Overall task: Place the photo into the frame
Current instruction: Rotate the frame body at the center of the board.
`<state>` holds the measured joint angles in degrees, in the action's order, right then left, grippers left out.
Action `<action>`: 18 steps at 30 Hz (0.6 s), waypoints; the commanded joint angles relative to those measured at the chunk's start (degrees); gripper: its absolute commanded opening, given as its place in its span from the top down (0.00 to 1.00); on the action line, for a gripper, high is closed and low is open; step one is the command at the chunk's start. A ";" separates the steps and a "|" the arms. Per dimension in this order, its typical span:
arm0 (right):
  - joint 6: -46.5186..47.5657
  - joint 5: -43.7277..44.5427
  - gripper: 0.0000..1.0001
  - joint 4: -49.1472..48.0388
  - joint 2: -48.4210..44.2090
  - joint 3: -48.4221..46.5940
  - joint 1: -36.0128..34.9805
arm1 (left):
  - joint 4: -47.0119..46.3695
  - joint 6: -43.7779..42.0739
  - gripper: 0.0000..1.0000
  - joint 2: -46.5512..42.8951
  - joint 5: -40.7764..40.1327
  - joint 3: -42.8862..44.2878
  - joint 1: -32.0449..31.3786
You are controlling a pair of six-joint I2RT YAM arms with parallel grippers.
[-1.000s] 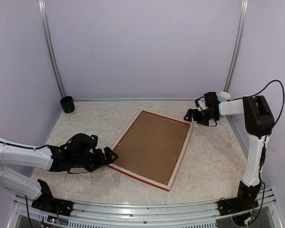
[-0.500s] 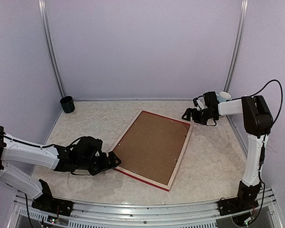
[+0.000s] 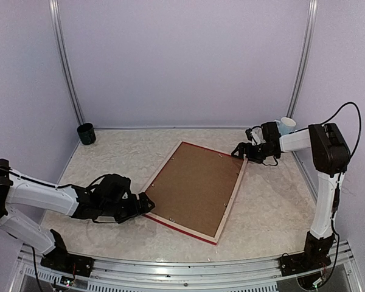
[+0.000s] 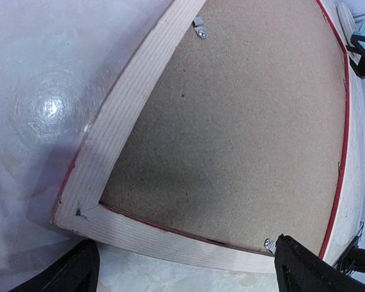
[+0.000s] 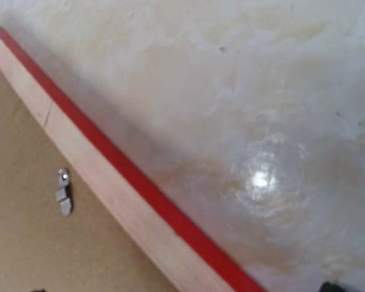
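The glossy marbled table is my first worry. It looks slick, so a push from one side alone could send the frame skating or spinning. The frame lies face down across the centre of the overhead view, pale wood back upward, with the brown backing board filling it.

I can't see the photo in any view. It may be under that board or not here at all, and if I act on a guess I could close up an empty frame.

My left gripper, at lower left, has its jaws spread wide on either side of the frame's near corner. My right gripper, at upper right, is also open beside the far corner, gripping nothing. If I lift unevenly, the frame could twist or slip out.

The small metal turn clips are the likeliest snag, because my fingertips could skid off one and gouge the board.
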<state>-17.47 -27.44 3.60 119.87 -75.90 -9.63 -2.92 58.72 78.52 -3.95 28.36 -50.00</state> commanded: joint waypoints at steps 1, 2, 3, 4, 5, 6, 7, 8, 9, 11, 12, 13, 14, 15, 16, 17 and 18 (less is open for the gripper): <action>0.25 -1.40 0.03 -0.40 -3.05 4.39 -1.23 | -2.13 -1.26 0.01 1.05 -0.63 0.91 1.36; 0.26 -1.45 0.03 -0.87 -3.59 5.16 -1.39 | -2.39 -1.39 0.01 1.31 -0.56 0.91 1.54; 0.13 -1.47 0.03 -1.24 -4.22 6.09 -1.48 | -2.73 -1.64 0.01 1.55 -0.40 0.91 1.82; -0.04 -1.41 0.04 -1.55 -4.80 6.91 -1.66 | -3.01 -1.74 0.01 2.03 -0.42 0.83 1.99; -0.24 -1.20 0.04 -1.65 -5.31 7.73 -1.70 | -3.46 -1.81 0.01 2.37 -0.30 0.78 2.22; -0.27 -1.01 0.04 -1.74 -5.89 8.56 -1.79 | -3.88 -1.84 0.01 2.77 -0.12 0.67 2.41; -0.43 -0.77 0.04 -1.89 -6.36 9.21 -1.87 | -4.19 -1.98 0.01 3.11 0.04 0.58 2.63; -0.50 -0.51 0.04 -1.88 -6.82 10.06 -1.88 | -4.53 -2.02 0.01 3.57 0.13 0.49 2.96; -0.55 -0.24 0.04 -1.83 -7.38 10.78 -1.95 | -4.89 -2.15 0.01 3.85 0.25 0.35 3.24; -0.82 0.29 0.04 -2.08 -8.58 12.22 -2.02 | -5.56 -2.62 0.01 4.34 0.41 0.15 3.97; -0.95 0.48 0.04 -2.24 -9.12 12.83 -2.07 | -5.74 -2.94 0.01 4.51 0.58 0.19 4.47; -1.13 0.54 0.04 -2.42 -9.65 13.54 -2.14 | -5.97 -3.25 0.01 4.67 0.68 0.13 5.04; -1.14 0.55 0.04 -2.57 -10.23 14.30 -2.31 | -6.15 -3.71 0.01 4.87 0.94 0.18 5.61; -1.30 0.59 0.04 -2.74 -10.82 14.95 -2.39 | -6.36 -4.11 0.01 4.99 1.15 0.25 6.18; -1.45 0.70 0.04 -2.82 -11.35 15.61 -2.55 | -6.51 -4.43 0.01 5.19 1.49 0.38 6.75; -1.52 0.86 0.04 -2.86 -11.87 16.21 -2.73 | -6.69 -4.75 0.01 5.36 1.67 0.45 7.35; -1.59 1.01 0.04 -2.83 -12.39 16.75 -2.92 | -6.85 -5.12 0.01 5.62 1.78 0.60 7.80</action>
<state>-17.65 -24.03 -0.82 110.41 -61.76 -10.07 -9.21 55.90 81.91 -4.16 28.36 -43.92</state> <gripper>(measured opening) 0.960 0.989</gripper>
